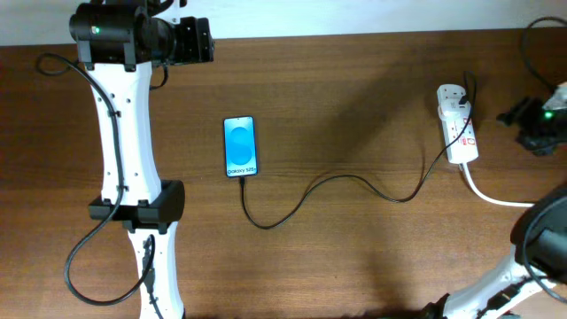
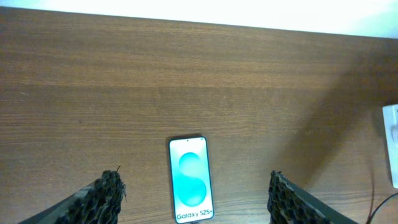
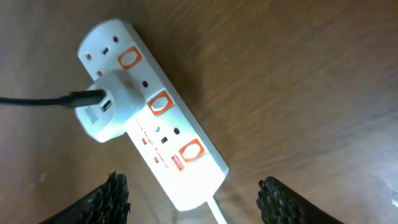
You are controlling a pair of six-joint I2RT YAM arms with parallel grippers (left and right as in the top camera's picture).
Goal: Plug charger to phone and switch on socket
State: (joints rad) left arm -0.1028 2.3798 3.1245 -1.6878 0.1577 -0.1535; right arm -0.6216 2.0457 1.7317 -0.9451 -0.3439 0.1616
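The phone lies flat mid-table, its blue screen lit; in the left wrist view it reads "Galaxy S25+". The thin black charger cable runs from the phone's bottom edge in a loop to a white adapter plugged into the socket. The socket is a white strip with orange-red switches, and I cannot tell their position. My left gripper is open and empty, high above the phone. My right gripper is open and empty, hovering to the right of the socket.
The socket's thick white cord trails off to the right front. The left arm's white links stretch along the table's left side. The right arm's base sits at the front right corner. The socket's edge shows in the left wrist view.
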